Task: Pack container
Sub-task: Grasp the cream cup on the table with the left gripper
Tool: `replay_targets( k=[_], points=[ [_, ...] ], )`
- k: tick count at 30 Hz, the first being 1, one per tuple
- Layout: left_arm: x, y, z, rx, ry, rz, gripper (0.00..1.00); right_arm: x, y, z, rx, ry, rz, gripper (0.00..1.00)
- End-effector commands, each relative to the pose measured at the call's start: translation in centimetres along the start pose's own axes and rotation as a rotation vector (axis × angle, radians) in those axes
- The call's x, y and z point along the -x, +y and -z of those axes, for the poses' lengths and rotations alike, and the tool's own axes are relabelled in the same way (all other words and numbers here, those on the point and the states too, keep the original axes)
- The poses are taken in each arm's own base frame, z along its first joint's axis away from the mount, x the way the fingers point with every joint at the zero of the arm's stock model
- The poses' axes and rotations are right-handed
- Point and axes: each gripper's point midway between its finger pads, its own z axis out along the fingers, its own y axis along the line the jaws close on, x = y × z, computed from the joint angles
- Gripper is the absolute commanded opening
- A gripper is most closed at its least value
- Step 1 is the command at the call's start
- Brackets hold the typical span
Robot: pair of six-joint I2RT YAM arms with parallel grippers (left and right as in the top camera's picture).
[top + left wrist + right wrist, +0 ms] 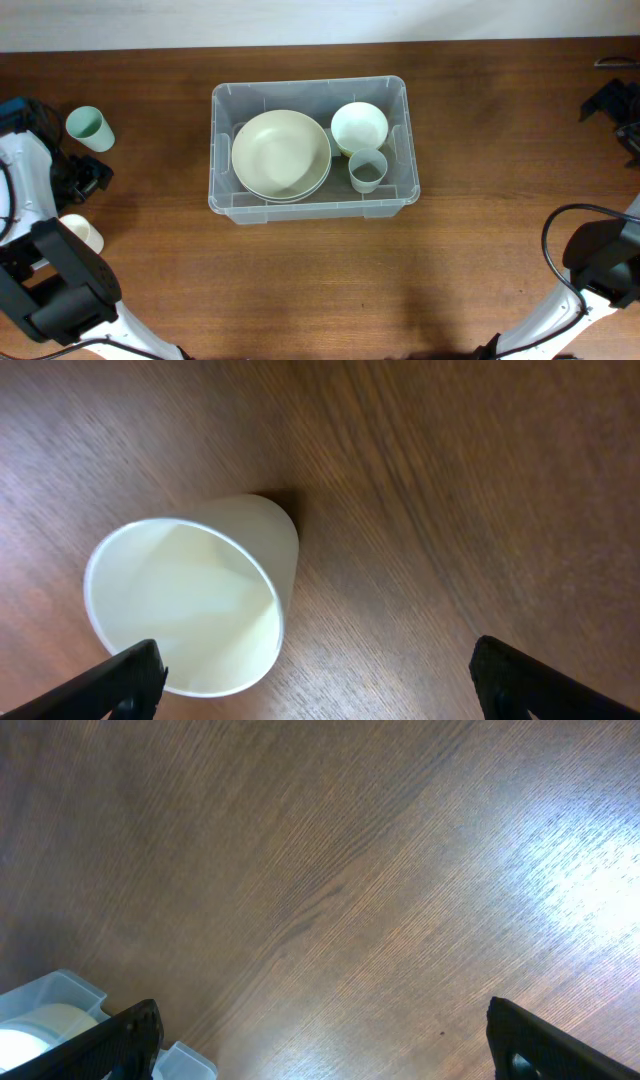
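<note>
Hovering above the cream cup [190, 605], my left gripper [315, 682] has its fingers spread wide and grasps nothing. The cup stands upright but off-centre, closer to one finger than the other. I judge I should slide across until it sits midway, drop straight down, and close gently below the rim, since a thin wall may flex.

The container [312, 207] sits mid-table, to the right of this cup, holding a stack of large bowls [280, 155], a white bowl [359, 127] and a small cup [367, 170]. Little floor is left, so nesting looks wisest. The green cup [89, 127] stands farther back on the left, well apart. My right gripper [325, 1045] is also spread and empty over bare table [380, 870], far to the right of the container.
</note>
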Motion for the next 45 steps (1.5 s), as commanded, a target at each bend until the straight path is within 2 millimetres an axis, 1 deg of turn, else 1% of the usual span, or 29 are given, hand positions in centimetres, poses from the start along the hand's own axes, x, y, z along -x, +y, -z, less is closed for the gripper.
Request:
replay_targets(
  k=[1, 4, 10, 13, 14, 16, 18, 21, 22, 24, 26, 28, 31, 32, 33, 35, 38, 40, 42, 45],
  points=[
    [-0.9, 0.0, -1.1, -0.009, 0.015, -0.016, 0.99, -0.1, 0.1, 0.2, 0.003, 0.000, 0.009, 0.99],
    [-1.1, -0.1, -2.0, -0.013, 0.018, -0.023, 0.99, -0.1, 0.1, 0.2, 0.003, -0.001, 0.009, 0.99],
    [-1.1, -0.3, -2.8, -0.017, 0.010, -0.025, 0.98, -0.1, 0.1, 0.2, 0.003, 0.000, 0.009, 0.99],
    [-1.2, -0.3, -3.3, -0.020, 0.007, -0.024, 0.94, -0.1, 0.1, 0.2, 0.003, -0.001, 0.009, 0.99],
    [-1.4, -0.4, -3.7, -0.021, 0.012, -0.025, 0.91, -0.1, 0.1, 0.2, 0.003, -0.001, 0.009, 0.99],
    [-1.7, -0.3, -4.1, -0.019, 0.017, -0.026, 0.89, -0.1, 0.1, 0.2, 0.003, 0.000, 0.009, 0.99],
    [-1.9, -0.2, -4.4, -0.016, 0.023, -0.027, 0.81, -0.1, 0.1, 0.2, 0.003, 0.000, 0.009, 0.99],
    [-2.3, -0.2, -4.9, -0.012, 0.030, -0.028, 0.64, -0.1, 0.1, 0.2, 0.003, -0.001, 0.009, 0.99],
    [-2.3, -0.1, -5.0, -0.011, 0.031, -0.028, 0.59, -0.1, 0.1, 0.2, 0.003, 0.000, 0.009, 0.99],
    [-2.4, -0.1, -5.0, -0.012, 0.032, -0.028, 0.55, -0.1, 0.1, 0.2, 0.003, -0.001, 0.010, 0.99],
    [-2.3, -0.2, -5.0, -0.012, 0.029, -0.028, 0.45, -0.1, 0.1, 0.2, 0.003, -0.001, 0.009, 0.99],
    [-2.3, -0.2, -5.0, -0.012, 0.028, -0.028, 0.32, -0.1, 0.1, 0.2, 0.003, -0.001, 0.009, 0.99],
    [-2.1, -0.1, -5.0, -0.009, 0.020, -0.027, 0.09, -0.1, 0.1, 0.2, 0.003, 0.000, 0.009, 0.99],
    [-2.0, -0.1, -5.0, -0.005, 0.016, -0.027, 0.04, -0.1, 0.1, 0.2, 0.003, 0.000, 0.009, 0.99],
    [-2.0, 0.0, -5.0, 0.001, 0.013, -0.027, 0.01, -0.1, 0.1, 0.2, 0.003, -0.001, 0.009, 0.99],
    [-1.8, 0.1, -4.9, 0.006, 0.007, -0.027, 0.01, -0.1, 0.1, 0.2, 0.003, 0.000, 0.009, 0.99],
    [-1.6, 0.0, -4.1, 0.003, 0.005, -0.051, 0.01, -0.1, 0.1, 0.2, 0.003, 0.000, 0.009, 0.99],
    [-1.1, -0.1, -3.0, -0.002, -0.006, -0.067, 0.01, -0.1, 0.1, 0.2, 0.003, 0.000, 0.009, 0.99],
    [-0.4, -0.4, -1.0, -0.018, -0.033, -0.074, 0.01, -0.1, 0.1, 0.2, 0.003, 0.000, 0.009, 0.99],
    [0.7, -1.2, 3.4, -0.066, -0.104, -0.081, 0.01, -0.1, 0.1, 0.2, 0.003, 0.000, 0.009, 0.99]
  ],
)
